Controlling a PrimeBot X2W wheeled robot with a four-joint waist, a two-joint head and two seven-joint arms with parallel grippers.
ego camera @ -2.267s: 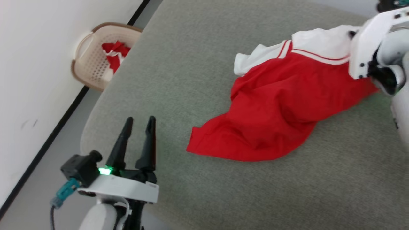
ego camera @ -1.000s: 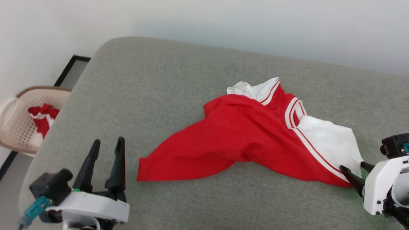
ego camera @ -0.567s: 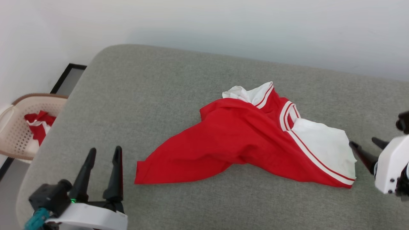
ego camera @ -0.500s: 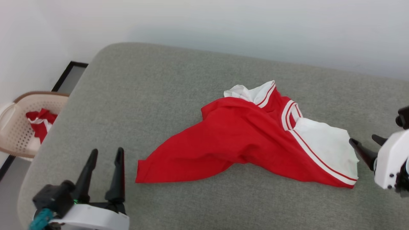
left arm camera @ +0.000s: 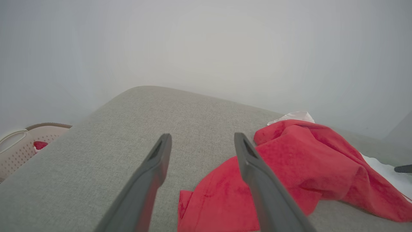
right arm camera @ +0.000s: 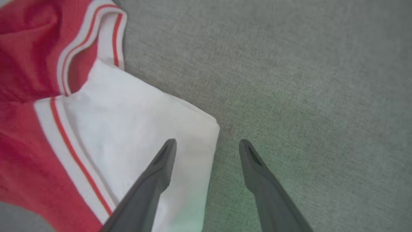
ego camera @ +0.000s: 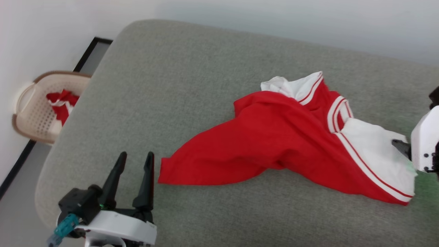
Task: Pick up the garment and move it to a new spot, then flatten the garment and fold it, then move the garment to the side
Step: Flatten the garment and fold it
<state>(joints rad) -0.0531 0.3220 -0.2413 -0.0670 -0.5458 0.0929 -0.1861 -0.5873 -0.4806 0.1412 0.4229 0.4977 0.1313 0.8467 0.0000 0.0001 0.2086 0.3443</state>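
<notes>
Far left, on the floor [ego camera: 20, 192] by the wall [ego camera: 274, 20]: beige perforated basket [ego camera: 34, 113] with a red-and-white cloth [ego camera: 63, 103] bunched inside. It sits just off the left end of the grey upholstered surface [ego camera: 192, 85]. Near left: left gripper [ego camera: 136, 155] over the near-left corner of that surface, fingers apart, nothing between them, pointing toward the far side. Left wrist view agrees: left gripper [left arm camera: 202, 137] spread, grey fabric and red cloth seen through the gap, more red cloth right of its right finger. The garment [ego camera: 274, 144] lies crumpled on the surface, centre to right, not flat. Its red body runs out leftward to a corner near the left gripper, apart from it. A white panel with red-and-white stripe trim is bunched at the far side, and a larger white panel sits at the right end with stripe trim along its near edge. No chest lettering visible. Right edge: right gripper [ego camera: 403, 145] mostly hidden behind its white housing, one dark fingertip over the white panel. Right wrist view: right gripper [right arm camera: 207, 141] fingers apart, straddling the edge of the garment [right arm camera: 128, 129], one over white cloth and one over bare grey. Nothing clamped; can't tell whether the tips touch the cloth.
</notes>
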